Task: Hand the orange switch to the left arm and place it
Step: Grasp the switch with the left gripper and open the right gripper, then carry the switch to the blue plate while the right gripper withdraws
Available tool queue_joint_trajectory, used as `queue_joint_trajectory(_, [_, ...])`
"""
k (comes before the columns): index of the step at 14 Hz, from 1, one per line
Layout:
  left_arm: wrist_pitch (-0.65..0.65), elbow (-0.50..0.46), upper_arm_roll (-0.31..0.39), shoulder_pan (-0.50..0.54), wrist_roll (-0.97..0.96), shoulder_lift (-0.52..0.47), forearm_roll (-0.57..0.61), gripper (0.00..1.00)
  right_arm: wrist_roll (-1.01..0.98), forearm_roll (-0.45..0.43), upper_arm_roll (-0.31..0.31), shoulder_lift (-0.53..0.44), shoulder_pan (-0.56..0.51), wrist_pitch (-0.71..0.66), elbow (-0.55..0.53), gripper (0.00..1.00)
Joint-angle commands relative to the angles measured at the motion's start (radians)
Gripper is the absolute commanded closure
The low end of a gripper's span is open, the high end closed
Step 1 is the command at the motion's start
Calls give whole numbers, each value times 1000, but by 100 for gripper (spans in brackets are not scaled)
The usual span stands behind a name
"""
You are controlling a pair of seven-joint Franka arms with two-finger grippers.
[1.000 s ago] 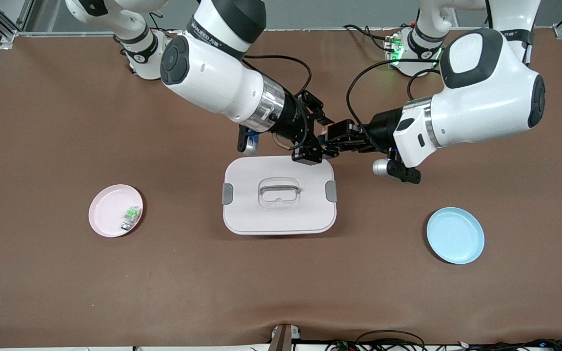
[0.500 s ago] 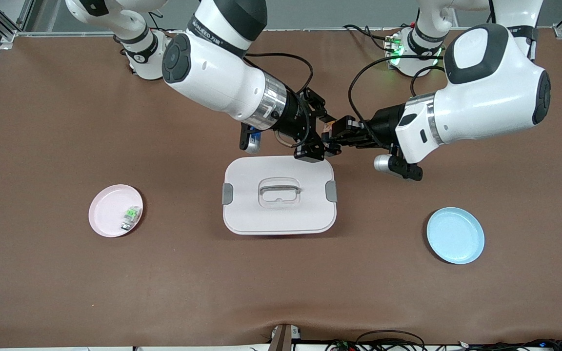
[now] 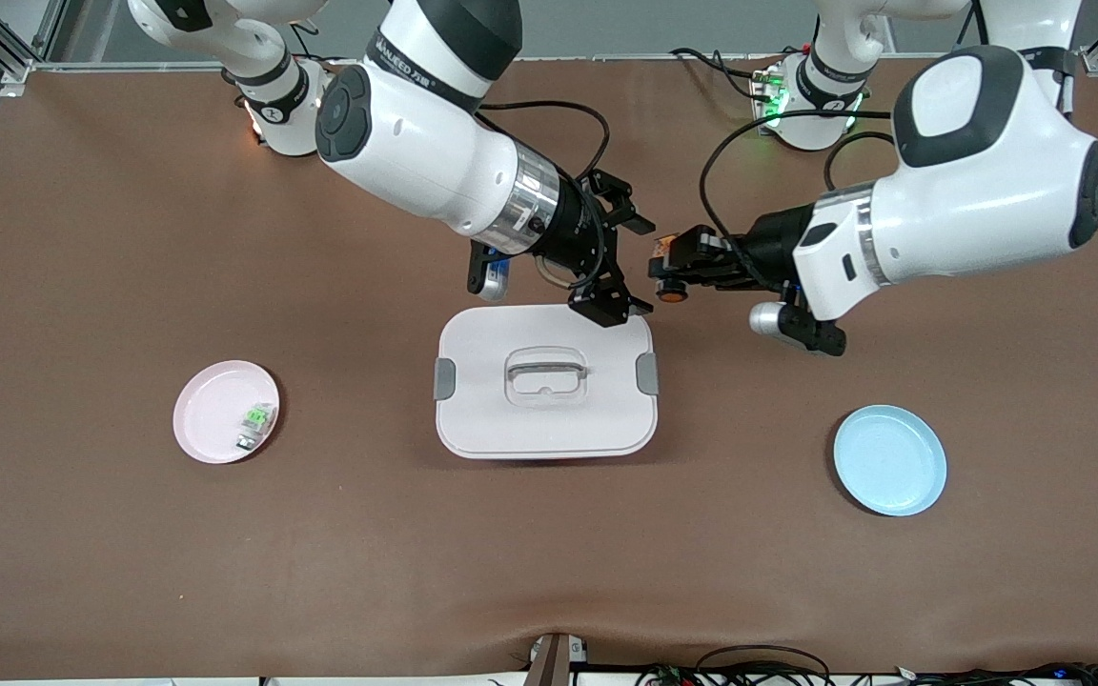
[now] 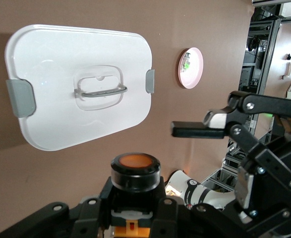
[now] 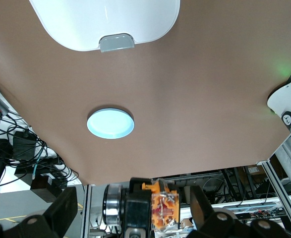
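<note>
The orange switch (image 3: pixel 671 282) is clamped in my left pincer (image 3: pixel 667 270), up in the air over bare tabletop (image 3: pixel 130 572) just off the box's (image 3: pixel 545 419) corner toward the left arm's end; my left wrist view shows its orange cap (image 4: pixel 135 161) seated between my fingers. My right pincer (image 3: pixel 627 267) hangs with its jaws spread wide and empty over the box's edge farthest from the front camera, a clear gap between it and the switch. I judge the handover done and the carry beginning. Next I need to take the switch toward the blue plate (image 3: pixel 889 460), which lies nearer the front camera at the left arm's end, staying clear of the box. The pink plate (image 3: pixel 224 411) holds the green switch (image 3: pixel 254 424).
</note>
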Motion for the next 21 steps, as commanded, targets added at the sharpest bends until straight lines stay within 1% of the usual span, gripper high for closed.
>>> queue_joint_trajectory(1, [-31,-6,3,17,62,-15,46,100,7,6,-6,20,3,-2,37,0])
queue_joint_trajectory(3, [-38,-7,3,31,119,-6,133,100,-11,5,-6,18,-8,-8,37,0])
queue_joint_trajectory(5, [-66,-11,3,49,162,9,208,100,-108,5,-2,14,-20,-45,36,0])
queue_joint_trajectory(7, [-98,-11,7,60,238,23,282,100,-332,6,-1,2,-51,-169,36,0])
queue_joint_trajectory(8, [-110,-12,9,89,278,29,319,100,-458,5,-5,-14,-63,-247,36,0])
queue_joint_trajectory(10, [-138,-11,9,104,347,44,406,100,-713,-17,-18,-50,-87,-376,34,0])
queue_joint_trajectory(11, [-140,-11,9,121,385,52,458,100,-810,-40,-18,-61,-104,-424,33,0])
queue_joint_trajectory(13, [-140,-12,11,141,467,77,526,100,-1053,-104,-17,-71,-138,-520,31,0])
queue_joint_trajectory(14, [-138,-11,11,155,501,93,572,100,-1126,-133,-18,-72,-147,-553,33,0])
queue_joint_trajectory(16, [-123,-8,11,158,583,124,707,100,-1232,-181,-20,-86,-185,-568,30,0])
queue_joint_trajectory(18, [-80,-12,11,167,662,158,788,100,-1365,-349,-12,-110,-187,-579,28,0])
queue_joint_trajectory(19, [-52,-12,9,167,703,179,827,100,-1483,-410,-14,-123,-189,-582,28,0])
queue_joint_trajectory(21, [12,-12,9,169,774,215,882,100,-1616,-483,-24,-127,-198,-605,27,0])
